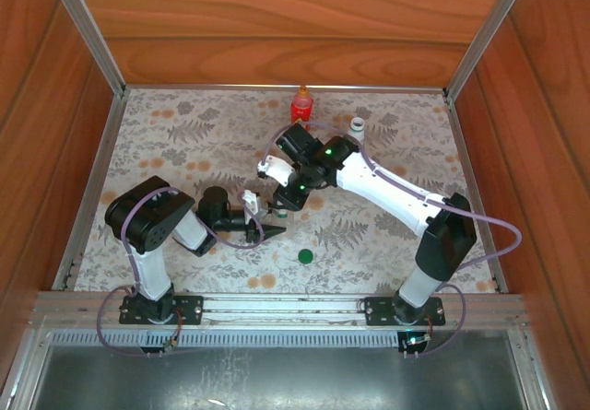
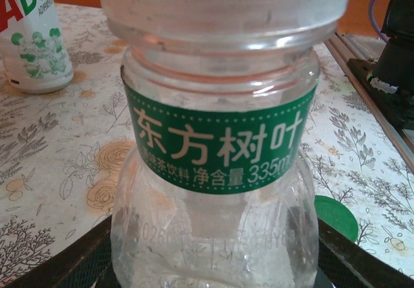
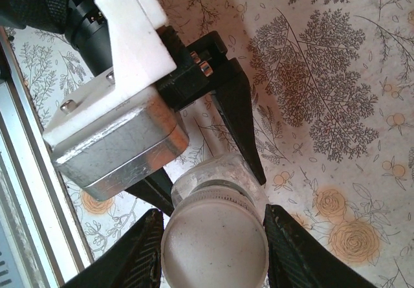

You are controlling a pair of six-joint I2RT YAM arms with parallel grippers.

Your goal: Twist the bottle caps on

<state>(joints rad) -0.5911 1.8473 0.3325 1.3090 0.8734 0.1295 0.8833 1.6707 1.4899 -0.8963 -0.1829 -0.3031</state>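
My right claw [image 3: 213,262] pinches the white cap [image 3: 213,230] atop the clear bottle [image 2: 213,139], mid-counter [image 1: 184,143]. My left claw [image 1: 261,224] clamps its base. I judge this the capping step. Next I need wrist rotation with light downward pressure.

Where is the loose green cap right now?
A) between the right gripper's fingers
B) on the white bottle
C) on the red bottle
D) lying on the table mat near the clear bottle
D: the green cap lies flat on the table mat, apart from the clear bottle held by the left gripper. The right gripper sits on a whitish cap instead.
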